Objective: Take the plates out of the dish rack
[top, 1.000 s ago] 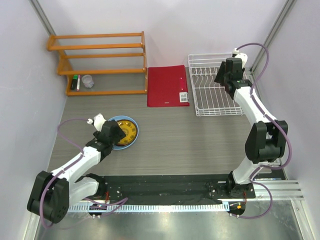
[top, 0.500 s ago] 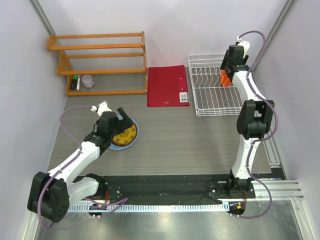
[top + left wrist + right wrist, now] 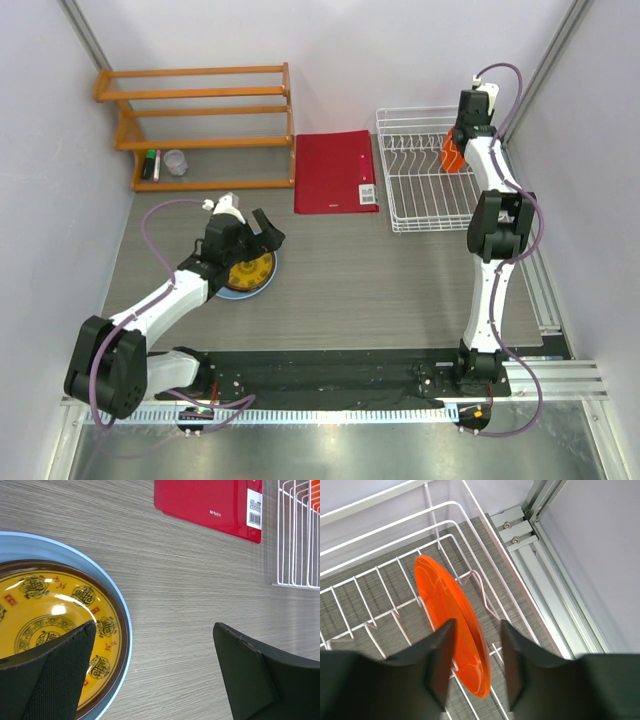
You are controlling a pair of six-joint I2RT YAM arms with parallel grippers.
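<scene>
The yellow patterned plate (image 3: 247, 270) lies on the light blue plate (image 3: 230, 291) on the table at the left; both show in the left wrist view, yellow (image 3: 45, 610) on blue (image 3: 60, 547). My left gripper (image 3: 264, 231) is open and empty just right of them, and shows the same in its wrist view (image 3: 155, 662). The orange plate (image 3: 450, 156) stands on edge in the white dish rack (image 3: 425, 205). My right gripper (image 3: 476, 647) is closing, with one finger on each side of the orange plate's (image 3: 442, 592) rim. The red floral plate is not in view.
A flat red folder (image 3: 335, 170) lies left of the rack (image 3: 375, 587). An orange wooden shelf (image 3: 200, 125) with a small cup and markers stands at the back left. A metal rail (image 3: 545, 575) and the wall run right of the rack.
My left gripper has moved up and right, off the stacked plates, with jaws open. My right arm has swung to the rack's back right, and the orange plate now shows.
</scene>
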